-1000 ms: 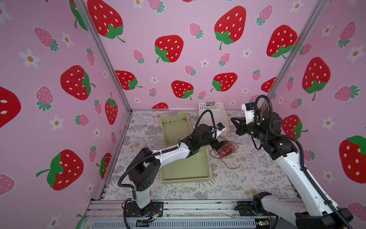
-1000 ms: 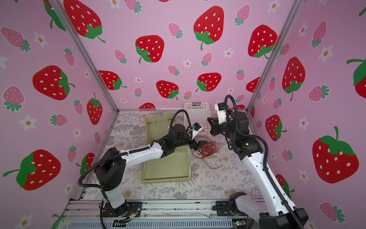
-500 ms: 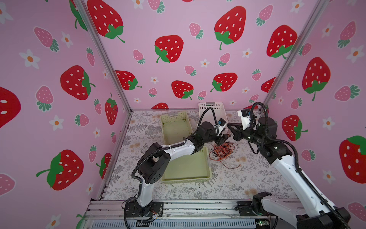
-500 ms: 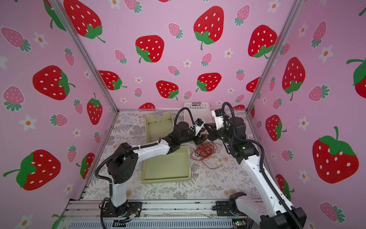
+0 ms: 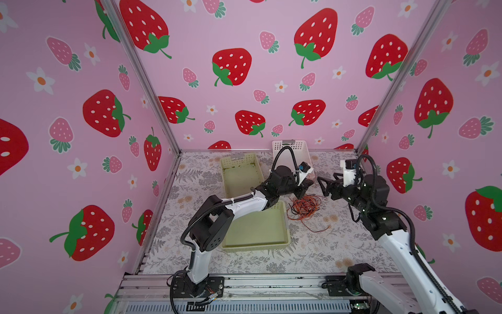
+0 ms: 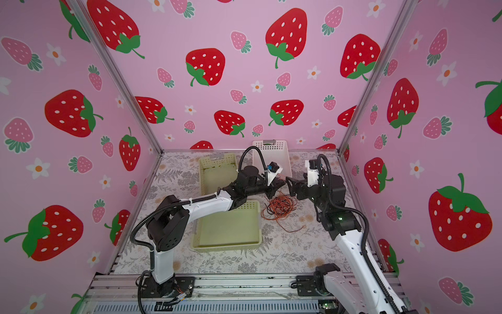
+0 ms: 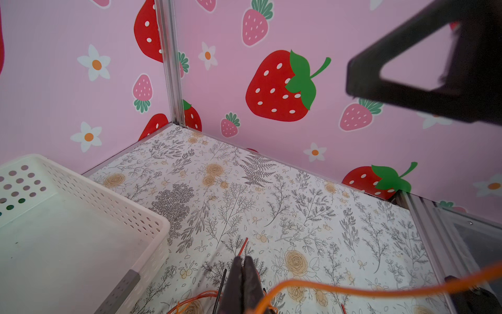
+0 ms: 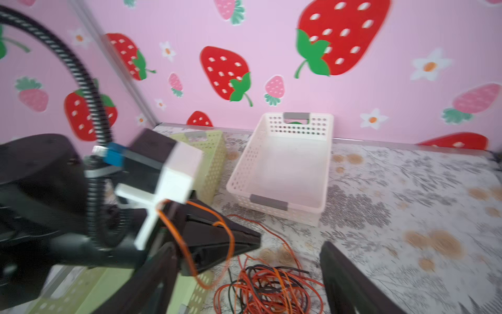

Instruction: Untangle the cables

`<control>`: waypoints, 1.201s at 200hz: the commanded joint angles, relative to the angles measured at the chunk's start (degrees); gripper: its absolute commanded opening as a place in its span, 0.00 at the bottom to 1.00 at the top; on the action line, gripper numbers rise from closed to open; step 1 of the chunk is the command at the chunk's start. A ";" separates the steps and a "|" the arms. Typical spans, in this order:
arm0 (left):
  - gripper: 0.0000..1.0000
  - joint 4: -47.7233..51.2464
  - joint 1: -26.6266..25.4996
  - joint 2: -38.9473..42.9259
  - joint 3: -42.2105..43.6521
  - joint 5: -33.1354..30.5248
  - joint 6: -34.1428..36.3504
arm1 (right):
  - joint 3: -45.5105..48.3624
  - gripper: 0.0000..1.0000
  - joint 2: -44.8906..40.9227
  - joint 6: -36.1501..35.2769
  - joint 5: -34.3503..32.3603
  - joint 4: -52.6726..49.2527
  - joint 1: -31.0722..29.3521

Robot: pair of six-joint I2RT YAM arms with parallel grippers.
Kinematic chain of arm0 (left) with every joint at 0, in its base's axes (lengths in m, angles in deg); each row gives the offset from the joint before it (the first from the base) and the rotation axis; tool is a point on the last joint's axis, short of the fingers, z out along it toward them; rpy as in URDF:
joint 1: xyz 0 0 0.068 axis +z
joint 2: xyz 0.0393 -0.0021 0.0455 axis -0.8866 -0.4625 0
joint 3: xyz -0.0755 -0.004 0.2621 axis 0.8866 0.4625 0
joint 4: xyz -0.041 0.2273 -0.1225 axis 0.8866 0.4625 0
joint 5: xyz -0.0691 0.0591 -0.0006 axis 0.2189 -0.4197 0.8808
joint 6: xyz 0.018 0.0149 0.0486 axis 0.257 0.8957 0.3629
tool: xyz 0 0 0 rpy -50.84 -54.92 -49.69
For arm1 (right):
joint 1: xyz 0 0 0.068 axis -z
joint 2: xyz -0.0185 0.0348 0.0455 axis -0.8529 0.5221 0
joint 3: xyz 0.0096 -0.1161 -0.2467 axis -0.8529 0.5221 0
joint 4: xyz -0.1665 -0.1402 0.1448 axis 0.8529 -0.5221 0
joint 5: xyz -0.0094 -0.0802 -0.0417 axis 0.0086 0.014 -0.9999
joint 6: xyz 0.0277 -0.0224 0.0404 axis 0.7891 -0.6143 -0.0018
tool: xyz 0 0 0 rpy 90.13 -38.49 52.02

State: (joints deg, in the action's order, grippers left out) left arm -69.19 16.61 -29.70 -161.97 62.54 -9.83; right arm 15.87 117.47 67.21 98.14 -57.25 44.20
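Note:
The cables (image 5: 304,208) (image 6: 279,208) lie as a tangle of thin orange, red and black wires on the floral mat, right of the near tray. My left gripper (image 5: 304,190) (image 6: 277,187) hangs well above the tangle's far edge. In the left wrist view it (image 7: 243,259) is shut and a red cable end (image 7: 245,243) sticks out past its tips. An orange cable (image 8: 190,250) loops loosely over it. My right gripper (image 5: 322,186) (image 6: 289,186) faces it from the right, open. Its fingers (image 8: 347,277) are spread well above the tangle (image 8: 271,288).
A white perforated basket (image 5: 288,145) (image 8: 285,168) stands at the back wall. A yellow-green basket (image 5: 239,160) sits to its left. A larger green tray (image 5: 255,246) lies under the left forearm. Pink walls close three sides.
My left jaws have gone from open to shut well above the tangle. The right gripper has come down towards the left one and its jaws have opened.

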 commanded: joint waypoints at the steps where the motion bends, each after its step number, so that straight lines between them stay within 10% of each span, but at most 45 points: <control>1: 0.00 -1.96 0.63 2.92 -2.20 1.99 -1.39 | 5.26 0.86 -4.00 3.33 -3.02 1.96 4.46; 28: 0.00 -2.92 0.93 4.19 -2.28 2.65 -2.35 | 12.93 0.88 -4.31 9.48 -7.10 1.43 6.55; 78: 0.00 -3.68 0.92 5.62 -2.37 5.44 -4.65 | 21.08 0.83 9.32 16.88 15.36 16.20 6.24; 137: 0.00 -4.23 0.25 6.86 -1.49 6.33 -5.22 | 18.93 0.73 20.71 17.52 24.21 22.54 3.73; 240: 0.00 -3.01 -0.03 10.51 -2.73 5.07 -5.77 | 13.38 0.07 29.91 13.04 20.45 18.44 2.55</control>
State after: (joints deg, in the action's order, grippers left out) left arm -70.62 16.89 -22.24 -161.97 67.59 -15.42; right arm 32.09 147.78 82.51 121.18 -37.20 47.10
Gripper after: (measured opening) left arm 0.048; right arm 0.114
